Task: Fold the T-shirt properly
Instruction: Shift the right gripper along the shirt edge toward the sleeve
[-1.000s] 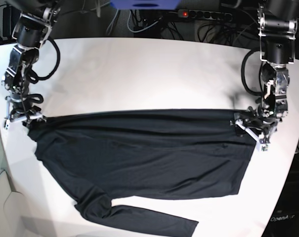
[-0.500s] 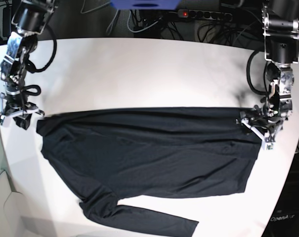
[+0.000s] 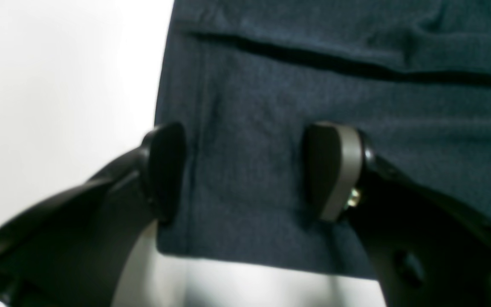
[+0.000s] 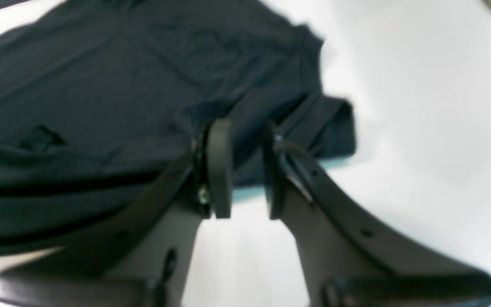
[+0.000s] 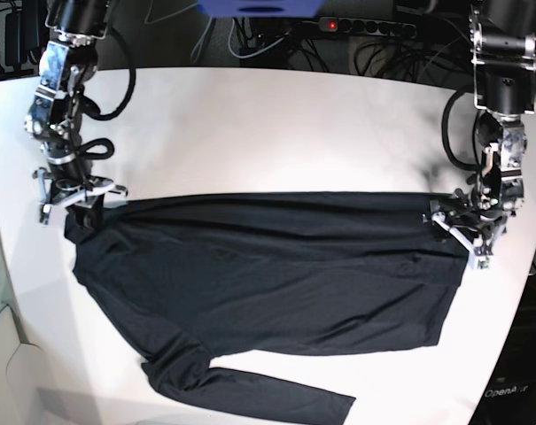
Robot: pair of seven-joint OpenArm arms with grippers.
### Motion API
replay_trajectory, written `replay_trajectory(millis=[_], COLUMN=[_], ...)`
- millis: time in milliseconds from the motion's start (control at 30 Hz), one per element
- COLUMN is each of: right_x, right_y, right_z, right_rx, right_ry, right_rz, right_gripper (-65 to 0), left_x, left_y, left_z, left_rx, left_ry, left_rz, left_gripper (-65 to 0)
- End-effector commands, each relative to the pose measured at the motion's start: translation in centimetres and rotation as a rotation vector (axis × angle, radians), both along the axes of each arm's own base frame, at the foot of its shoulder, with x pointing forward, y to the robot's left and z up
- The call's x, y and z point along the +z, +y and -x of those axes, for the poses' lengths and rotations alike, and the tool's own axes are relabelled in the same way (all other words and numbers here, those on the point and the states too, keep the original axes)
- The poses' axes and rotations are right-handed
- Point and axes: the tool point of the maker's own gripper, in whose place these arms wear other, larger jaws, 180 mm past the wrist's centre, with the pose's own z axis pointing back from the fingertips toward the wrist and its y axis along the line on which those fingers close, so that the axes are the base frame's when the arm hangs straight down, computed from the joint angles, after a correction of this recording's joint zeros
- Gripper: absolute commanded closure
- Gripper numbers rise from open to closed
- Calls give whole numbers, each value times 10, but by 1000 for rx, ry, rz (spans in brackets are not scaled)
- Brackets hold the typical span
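T-shirt (image 5: 259, 283) fabric lies spread across your white table (image 5: 276, 124), dark and plain, with one long sleeve trailing along the near edge toward the front of the base view. The body runs wide from side to side, and a lengthwise fold forms its far edge.

Your left gripper (image 3: 245, 170) sits at the shirt's hem corner, on the right side of the base view. Its jaws stand well apart, one pad at the side hem, the other pad over the cloth, and nothing is pinched between them. In the left wrist view you can see a dark crease line running across the fabric beyond the pads.

Your right gripper (image 4: 239, 166) is over the opposite end of the shirt, on the left of the base view, above the small folded tab of fabric at the far corner. Its jaws show a narrow gap with cloth visible behind it; that view is blurred, so you cannot tell whether any fabric is pinched.

Farther back, cables and a power strip (image 5: 365, 27) lie beyond the table's far edge.
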Motion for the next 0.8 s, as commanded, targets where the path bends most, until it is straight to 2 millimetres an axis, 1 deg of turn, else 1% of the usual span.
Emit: replay_trajectory(millis=[0,100,167,233,300,367,600,667,767], right_x=[12,9,6,5,5,10,18,15,1], right_y=[-2,0,2,9,16,19,20,20,20], right_z=[-7,-6,-6,-7,-8,-15,-25,-29,-31], right_rx=[-3,-5,-3,17,34,43,44,42,34], right_ry=[-45,-39,-33,-31,-30,-47,-69,-64,-29], right_rz=[4,-5,-10,-12,-14,-14,-17,-25,-47], right_gripper=[-146,-150,-183,-228,-255,-258,-258,-258,-258], left_x=[17,16,16,16,16,16,17,17,17], left_y=[9,8,8,8,8,8,8,9,9], left_z=[-11,-11,-11,-11,-11,-11,-11,-11,-11], left_rx=[4,3,2,3,3,2,4,5,5], left_ry=[-39,-38,-38,-38,-38,-40,-41,-41,-39], left_rz=[-22,-21,-20,-18,-18,-19,-18,-19,-19], left_gripper=[-431,-431,-431,-431,-431,-431,-431,-431,-431])
